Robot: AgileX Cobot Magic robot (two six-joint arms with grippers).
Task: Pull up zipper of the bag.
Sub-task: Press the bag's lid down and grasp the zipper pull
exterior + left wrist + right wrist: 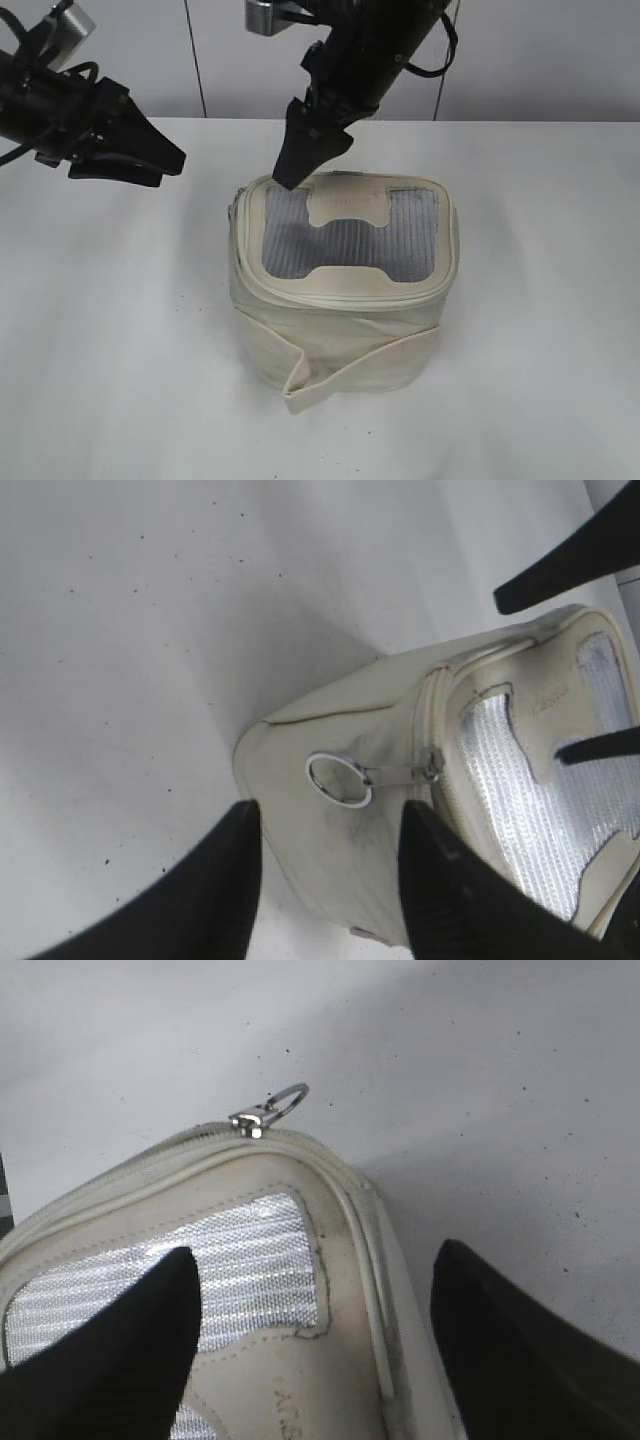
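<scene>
The cream bag (340, 330) stands in the middle of the table, with grey mesh lid panels and a loose strap band. The zipper track (345, 293) runs around the lid's rim. My left gripper (170, 160) is open and hangs left of the bag, apart from it. In the left wrist view a ring pull (338, 780) lies flat on the bag's side (330, 730), just ahead of the open jaws (330, 820). My right gripper (296, 172) is open over the lid's back left corner. In the right wrist view its jaws (315, 1260) straddle the lid's edge, and the slider with the same ring (268, 1112) sits on the rim beyond.
The bag stands on a white table (110, 360) in front of a grey panelled wall. The right gripper's black fingers (570, 565) show at the top right of the left wrist view.
</scene>
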